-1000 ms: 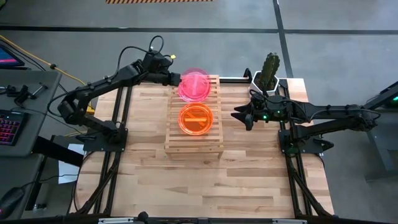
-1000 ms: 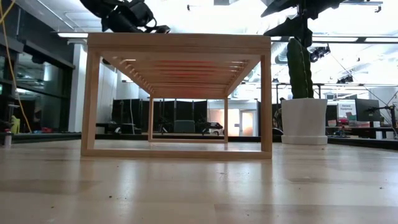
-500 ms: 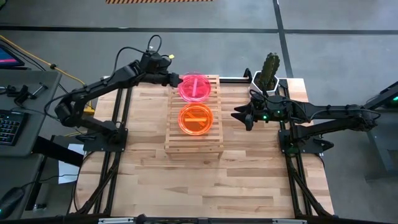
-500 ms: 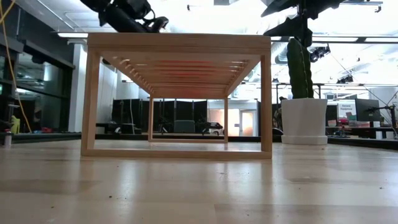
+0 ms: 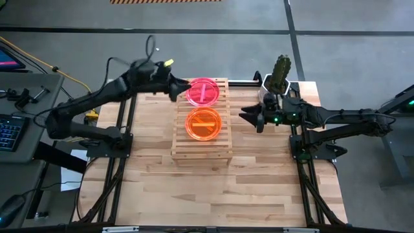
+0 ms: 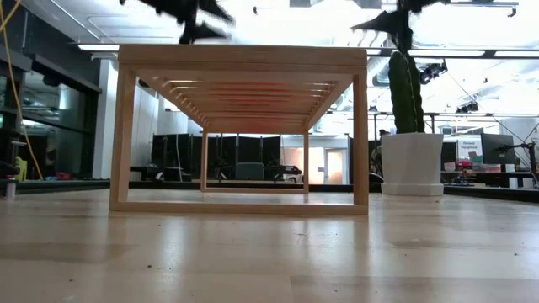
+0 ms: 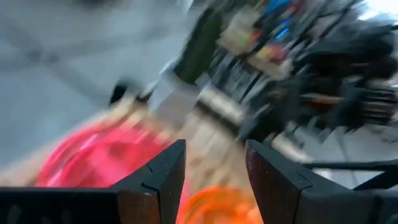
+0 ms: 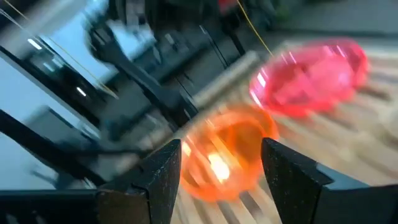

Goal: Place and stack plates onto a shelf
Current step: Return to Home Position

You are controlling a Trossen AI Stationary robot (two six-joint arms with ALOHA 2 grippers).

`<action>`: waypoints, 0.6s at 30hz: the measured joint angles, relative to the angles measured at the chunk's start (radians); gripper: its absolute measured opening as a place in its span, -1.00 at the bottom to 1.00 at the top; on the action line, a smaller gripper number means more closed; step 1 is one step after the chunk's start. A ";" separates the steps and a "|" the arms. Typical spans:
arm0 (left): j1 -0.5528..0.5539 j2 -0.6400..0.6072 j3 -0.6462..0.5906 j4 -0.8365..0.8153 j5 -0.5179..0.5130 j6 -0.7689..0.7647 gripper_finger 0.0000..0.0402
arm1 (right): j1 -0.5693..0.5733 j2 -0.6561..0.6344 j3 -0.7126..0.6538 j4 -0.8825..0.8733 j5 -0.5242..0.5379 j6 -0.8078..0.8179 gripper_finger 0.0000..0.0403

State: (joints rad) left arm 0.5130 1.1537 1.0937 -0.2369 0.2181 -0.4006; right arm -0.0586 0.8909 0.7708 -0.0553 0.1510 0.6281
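The wooden slatted shelf (image 5: 201,149) stands at the table's far middle. A pink plate (image 5: 202,92) rests by its bottom on the slats at the shelf's far end. An orange plate (image 5: 204,124) rests on the slats at the middle. My left gripper (image 7: 214,168) is open just left of the pink plate (image 7: 99,155), with nothing between its fingers. My right gripper (image 8: 221,168) is open to the right of the shelf, level with the orange plate (image 8: 227,152), and is also empty.
A potted cactus (image 5: 279,74) in a white pot stands at the far right, just behind my right arm. The shelf's near end has bare slats. The wooden tabletop (image 5: 213,188) stretches toward the near edge. A keyboard and desk lie off the table's left.
The pink plate, held raised over the shelf's far end a second ago, now lies settled on the slats. My left gripper has let go of it and risen. My right gripper has edged slightly toward the far edge.
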 joint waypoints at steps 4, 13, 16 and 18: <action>-0.125 -0.099 -0.146 0.293 -0.074 0.005 -0.22 | 0.000 0.000 0.000 0.171 0.004 -0.041 0.02; -0.364 -0.268 -0.393 0.581 -0.211 -0.076 -0.25 | 0.000 0.000 0.000 0.254 0.004 -0.048 0.02; -0.422 -0.317 -0.426 0.578 -0.255 -0.051 -0.36 | 0.000 0.000 0.000 0.254 -0.016 -0.044 0.02; -0.462 -0.352 -0.462 0.586 -0.278 -0.032 -0.49 | 0.000 0.000 0.000 0.254 -0.021 -0.049 0.02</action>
State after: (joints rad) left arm 0.0506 0.8022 0.6320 0.3496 -0.0600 -0.4328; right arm -0.0586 0.8909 0.7708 0.1991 0.1298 0.5794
